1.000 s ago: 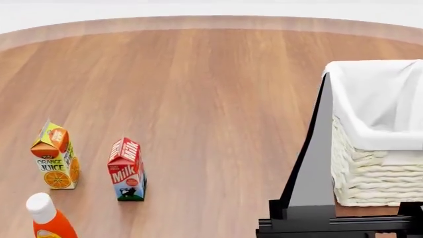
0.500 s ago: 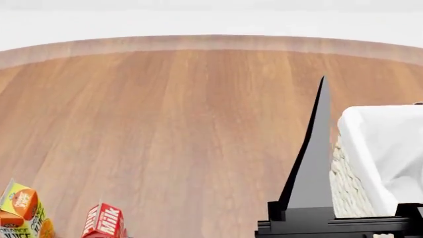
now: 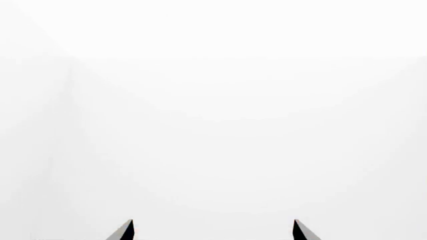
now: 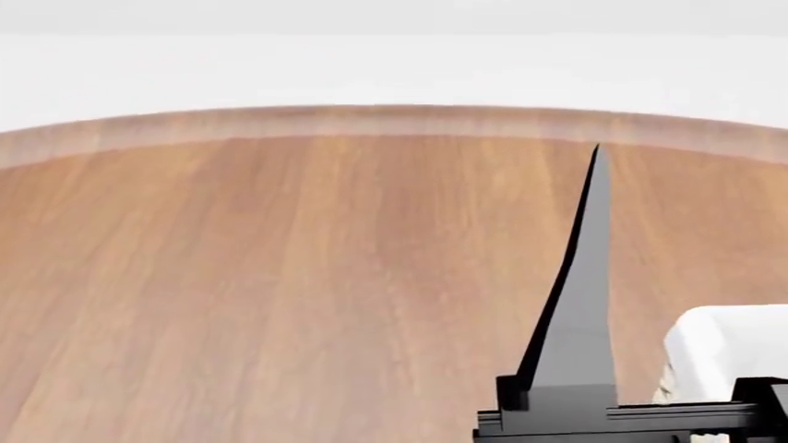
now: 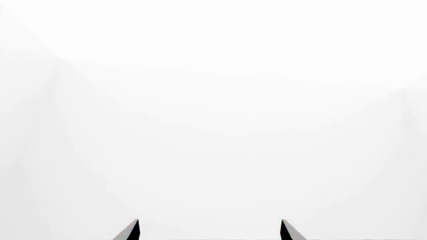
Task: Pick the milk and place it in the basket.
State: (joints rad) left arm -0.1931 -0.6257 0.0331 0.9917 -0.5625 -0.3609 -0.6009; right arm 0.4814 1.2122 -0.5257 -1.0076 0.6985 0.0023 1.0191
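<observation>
The milk is out of view in every frame. Only a corner of the basket [image 4: 726, 346], its white cloth liner, shows at the lower right of the head view. One grey finger [image 4: 588, 286] of my right gripper rises just left of that corner. In the right wrist view my right gripper [image 5: 209, 229] is open, its two dark tips wide apart against blank white. My left gripper [image 3: 213, 229] is open too in the left wrist view, with nothing between its tips. The left arm does not show in the head view.
The round wooden table [image 4: 308, 277] fills most of the head view, and its curved far edge [image 4: 369, 120] meets a plain white background. Both wrist views show only white beyond the dark gripper tips.
The head view has tilted upward. The milk, the orange juice carton and the bottle slid out past the bottom edge, and the basket sank to a corner. The right finger stays in place.
</observation>
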